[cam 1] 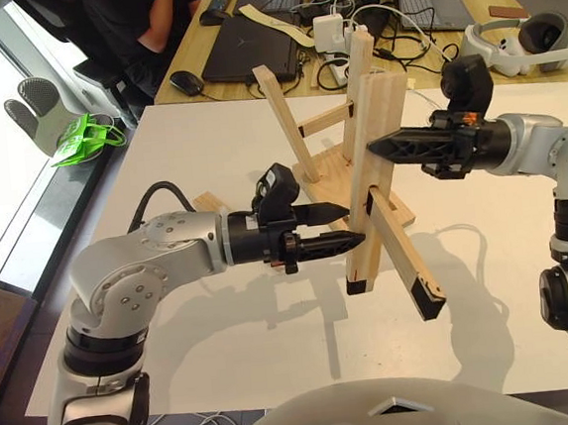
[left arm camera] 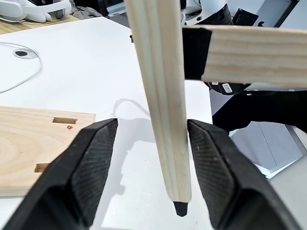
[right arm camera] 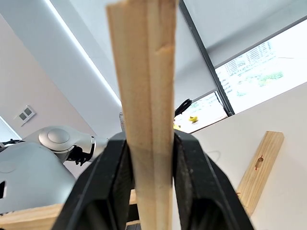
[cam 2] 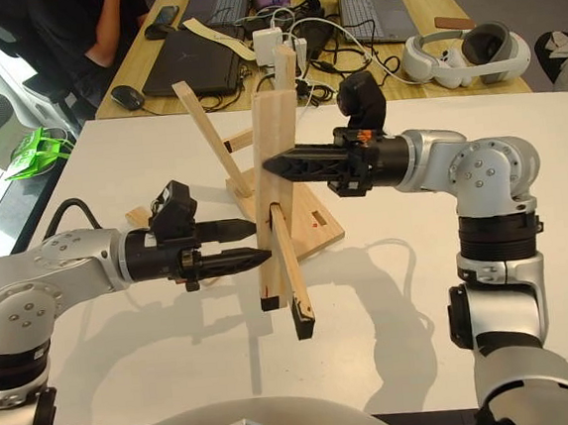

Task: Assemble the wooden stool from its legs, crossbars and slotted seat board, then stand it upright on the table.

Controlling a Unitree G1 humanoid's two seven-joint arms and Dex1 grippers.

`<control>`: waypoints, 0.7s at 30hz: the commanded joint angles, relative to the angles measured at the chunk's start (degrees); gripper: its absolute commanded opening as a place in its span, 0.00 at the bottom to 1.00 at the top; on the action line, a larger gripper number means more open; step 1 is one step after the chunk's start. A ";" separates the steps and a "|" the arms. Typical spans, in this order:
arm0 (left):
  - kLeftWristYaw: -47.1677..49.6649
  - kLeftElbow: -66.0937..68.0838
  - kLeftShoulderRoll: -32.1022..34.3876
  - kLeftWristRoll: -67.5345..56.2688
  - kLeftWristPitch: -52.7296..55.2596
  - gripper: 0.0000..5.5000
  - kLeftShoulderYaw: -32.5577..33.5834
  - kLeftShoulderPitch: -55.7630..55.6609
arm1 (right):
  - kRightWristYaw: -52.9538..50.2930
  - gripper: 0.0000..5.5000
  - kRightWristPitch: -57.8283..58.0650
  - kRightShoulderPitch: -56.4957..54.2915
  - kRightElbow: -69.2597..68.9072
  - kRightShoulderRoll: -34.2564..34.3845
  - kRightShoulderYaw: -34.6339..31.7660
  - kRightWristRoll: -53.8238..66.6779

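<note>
Stool frame (cam 1: pixel 321 122): pale wood, black-tipped (tilted). Right pincer (cam 1: pixel 372 148) clamps upright leg (cam 1: pixel 378 105); left pincer (cam 1: pixel 351 225) open astride it.

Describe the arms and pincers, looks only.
Left arm and right arm: silver-grey rounded shells, black joint rings. Left pincer and right pincer: black, tapered, cross-hatched pads. Black camera block on each wrist; black cable on left arm.
</note>
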 commanded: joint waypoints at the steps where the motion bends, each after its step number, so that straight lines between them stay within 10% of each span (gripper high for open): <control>1: 2.18 -0.41 0.45 1.27 0.19 0.48 1.75 2.31 | -2.25 0.19 -0.05 0.72 0.45 -0.09 -3.19 0.87; 21: 37.05 -9.16 -20.14 4.06 -9.98 0.48 9.80 14.75 | -40.58 0.19 -16.01 21.93 -8.48 6.21 -23.00 -9.22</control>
